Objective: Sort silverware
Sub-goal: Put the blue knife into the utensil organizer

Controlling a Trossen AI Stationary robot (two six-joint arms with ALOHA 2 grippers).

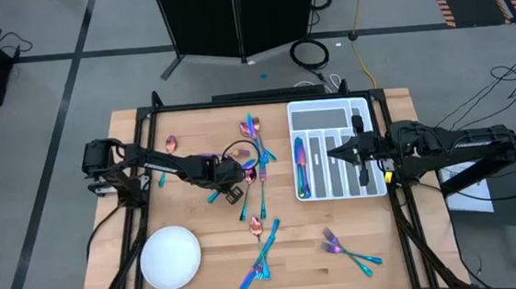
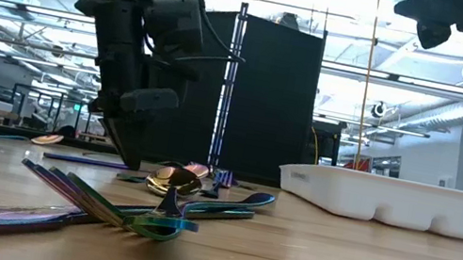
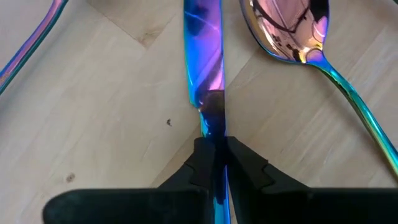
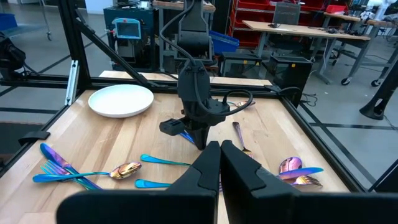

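A: From above, what's hard to see?

B: The left gripper [image 1: 226,182] is down at mid-table among the silverware [image 1: 257,149]; the piece it holds is hidden under the arm. More pieces lie by the plate [image 1: 170,257] and inside the tray [image 1: 332,152]. The right gripper [image 1: 344,152] hangs over the tray, fingers pressed together, empty.

A: At table height?

B: Forks [image 2: 103,206] up close block the pieces behind.

A: Left wrist?

B: The fingers [image 3: 199,163] are clamped on a knife [image 3: 204,56], its handle cut off; a spoon [image 3: 289,28] lies beside
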